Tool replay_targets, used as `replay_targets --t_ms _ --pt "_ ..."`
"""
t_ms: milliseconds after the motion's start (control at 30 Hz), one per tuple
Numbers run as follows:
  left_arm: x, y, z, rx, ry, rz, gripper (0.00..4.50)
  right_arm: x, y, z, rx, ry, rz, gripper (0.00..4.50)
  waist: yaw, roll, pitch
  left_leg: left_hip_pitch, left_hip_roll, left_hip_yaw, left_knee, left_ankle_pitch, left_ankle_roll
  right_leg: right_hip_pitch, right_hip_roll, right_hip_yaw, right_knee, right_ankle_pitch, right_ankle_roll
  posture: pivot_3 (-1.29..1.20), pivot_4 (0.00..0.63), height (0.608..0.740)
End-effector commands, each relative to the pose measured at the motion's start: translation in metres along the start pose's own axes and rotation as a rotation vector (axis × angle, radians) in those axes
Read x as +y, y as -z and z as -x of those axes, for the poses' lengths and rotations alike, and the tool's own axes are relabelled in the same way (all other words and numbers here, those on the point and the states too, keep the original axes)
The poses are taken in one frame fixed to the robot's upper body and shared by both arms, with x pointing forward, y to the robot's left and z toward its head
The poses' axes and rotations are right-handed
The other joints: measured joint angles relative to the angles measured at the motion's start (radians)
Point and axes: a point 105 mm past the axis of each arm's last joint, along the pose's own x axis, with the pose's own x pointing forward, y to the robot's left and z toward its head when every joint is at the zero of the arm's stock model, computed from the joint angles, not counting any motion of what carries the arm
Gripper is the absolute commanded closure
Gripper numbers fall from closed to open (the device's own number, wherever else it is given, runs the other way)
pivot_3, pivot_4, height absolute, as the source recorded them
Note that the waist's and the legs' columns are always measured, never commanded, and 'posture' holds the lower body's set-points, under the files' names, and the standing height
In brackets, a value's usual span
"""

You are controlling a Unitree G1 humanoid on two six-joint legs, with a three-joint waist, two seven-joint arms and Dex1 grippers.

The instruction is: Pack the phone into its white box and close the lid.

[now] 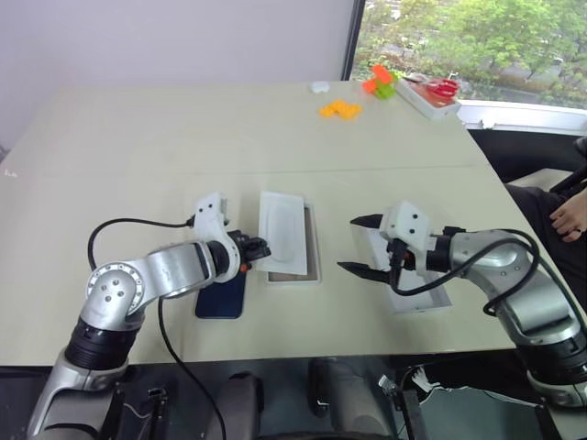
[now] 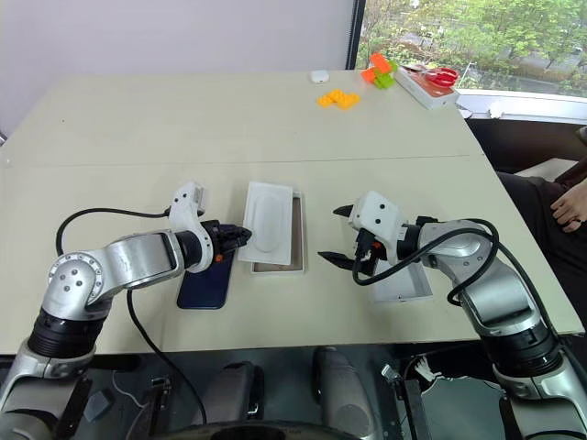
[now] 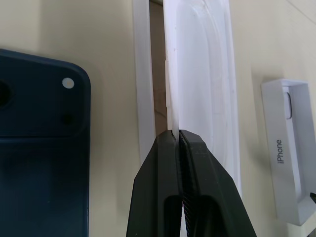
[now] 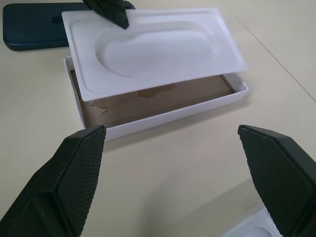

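The dark navy phone (image 1: 220, 298) lies flat on the table, just left of the white box (image 4: 163, 116). The box sits open, and part of its brown floor shows. My left gripper (image 1: 261, 247) is shut on the long edge of a flat white insert (image 4: 153, 44) with an oval hollow. The insert is tilted above the box and covers most of it. My right gripper (image 1: 360, 245) is open and hovers right of the box with nothing between its fingers. The lid (image 3: 289, 163) lies under it, hollow side up, with "iPhone" on its wall.
Orange blocks (image 1: 340, 109), green and orange pieces (image 1: 379, 82) and a white tray with red scissors (image 1: 437, 92) sit at the table's far right corner. A person's hand (image 1: 570, 216) rests beyond the right table edge. Bare tabletop stretches behind the box.
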Motion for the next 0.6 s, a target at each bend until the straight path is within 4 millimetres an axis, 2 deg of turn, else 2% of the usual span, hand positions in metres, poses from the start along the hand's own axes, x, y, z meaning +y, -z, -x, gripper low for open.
replay_targets --t_ms 33,233,600 --pt "-0.0121 -0.0005 -0.001 0.005 0.026 -0.037 4.46 0.0001 -0.0122 0.0009 -0.035 0.001 0.052 0.0 0.001 0.0 0.0 0.0 0.0 0.0 0.0 0.0 0.0 0.0 0.0 0.0 0.0 0.0 0.0 0.0 0.15 0.727" --pt "-0.0146 0.0055 -0.0067 0.029 -0.002 -0.073 4.46 0.0012 -0.0119 -0.001 -0.038 0.0 0.051 0.0 -0.001 0.0 0.0 0.0 0.0 0.0 0.0 0.0 0.0 0.0 0.0 0.0 0.0 0.0 0.0 0.0 0.15 0.727" --pt "-0.01 0.0016 -0.0048 0.005 -0.029 -0.07 4.46 0.0027 -0.012 -0.0034 -0.044 -0.003 0.053 0.0 -0.001 0.0 0.0 0.0 0.0 0.0 0.0 0.0 -0.001 0.0 0.0 0.0 0.0 0.0 0.0 0.0 0.15 0.727"
